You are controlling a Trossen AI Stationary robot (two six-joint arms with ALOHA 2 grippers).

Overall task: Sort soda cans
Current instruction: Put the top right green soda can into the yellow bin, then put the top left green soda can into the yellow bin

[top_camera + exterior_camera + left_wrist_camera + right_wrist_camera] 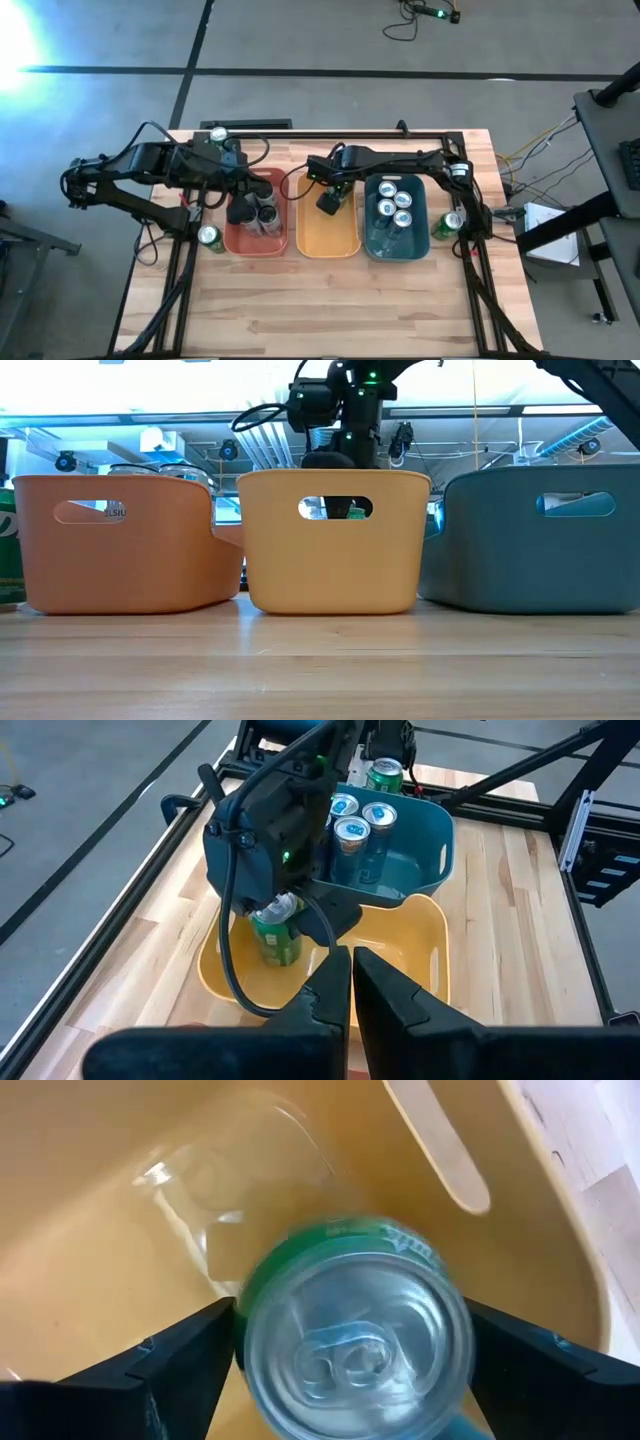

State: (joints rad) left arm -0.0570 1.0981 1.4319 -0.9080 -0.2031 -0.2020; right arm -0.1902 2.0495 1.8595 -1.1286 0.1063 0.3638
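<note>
Your right pincer (329, 203) is hanging down inside the orange bin (329, 243), and it is grasping a green can (355, 1330) by its sides, one dark finger (165, 1370) pressing in on each flank with the silver top facing the wrist camera. From the left wrist view you are seeing that same green can (275, 935) upright under the right arm, low in the orange bin (420, 935); whether it is touching the bin floor, you cannot tell. Your left pincer (352, 982) is sitting clenched, its two fingers pressed together with nothing between them, hovering over the red bin (256, 243) just beside the dark cans (262, 212) standing in it. The teal bin (396, 248) is holding several silver-blue cans (395, 205), all upright. Out on the desk (330, 310), three green cans are standing apart from the bins: one (209, 237) just beside the red bin's left wall, one (219, 134) near the far edge behind the left arm, and one (447, 224) just to the right of the teal bin. In the low view the three bins are lining up side by side, red, orange, teal.
</note>
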